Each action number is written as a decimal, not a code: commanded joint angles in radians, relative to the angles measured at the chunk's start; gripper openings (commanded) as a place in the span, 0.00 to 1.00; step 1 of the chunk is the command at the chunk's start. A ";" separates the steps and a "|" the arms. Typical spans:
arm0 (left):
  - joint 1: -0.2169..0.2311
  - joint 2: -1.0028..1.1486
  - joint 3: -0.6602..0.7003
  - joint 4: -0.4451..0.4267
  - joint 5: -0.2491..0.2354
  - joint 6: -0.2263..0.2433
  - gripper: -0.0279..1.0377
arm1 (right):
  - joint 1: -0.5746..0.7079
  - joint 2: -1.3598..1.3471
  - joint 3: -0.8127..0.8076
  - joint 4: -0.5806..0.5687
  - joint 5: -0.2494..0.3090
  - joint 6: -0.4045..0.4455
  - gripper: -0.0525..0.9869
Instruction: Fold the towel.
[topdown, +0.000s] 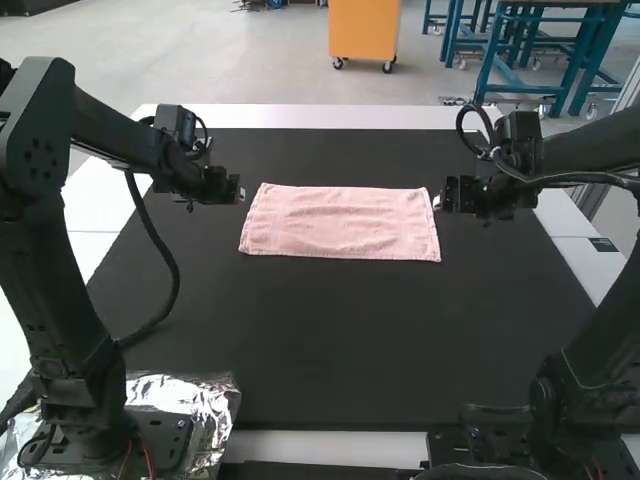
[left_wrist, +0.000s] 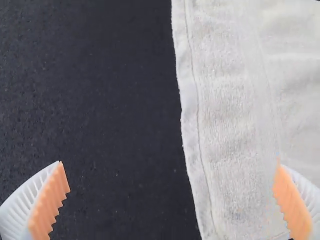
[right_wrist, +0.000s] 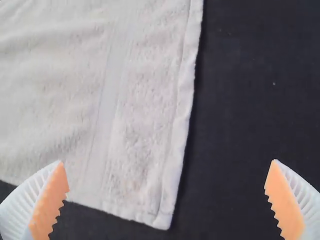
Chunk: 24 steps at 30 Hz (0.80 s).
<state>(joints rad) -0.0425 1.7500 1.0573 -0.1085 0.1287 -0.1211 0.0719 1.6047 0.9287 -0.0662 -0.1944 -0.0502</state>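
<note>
L gripper (left_wrist: 170, 164) and R gripper (right_wrist: 168, 162), fingers spread, flank pink towel (topdown: 340, 222), which lies flat on far half of mat (topdown: 330, 340). Cloth prob. light, soft, limp; best pinched at far corners.

A white table (topdown: 300, 116) bears a black mat (topdown: 330, 340); a pink towel (topdown: 340, 224) lies flat on it, crinkled foil (topdown: 217, 402) at its near left corner.
</note>
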 joint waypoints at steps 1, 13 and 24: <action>-0.017 0.048 0.067 0.020 0.011 -0.009 0.93 | 0.039 0.057 0.055 0.034 -0.011 0.009 0.92; -0.020 0.240 0.231 0.044 0.006 0.003 0.92 | 0.052 0.345 0.246 0.091 0.013 0.000 0.92; -0.020 0.398 0.380 0.056 -0.009 0.029 0.92 | 0.051 0.546 0.438 0.097 0.035 -0.025 0.92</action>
<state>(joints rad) -0.0555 2.1319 1.3834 -0.0574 0.1276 -0.1089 0.1272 2.1296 1.3128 0.0219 -0.1799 -0.0586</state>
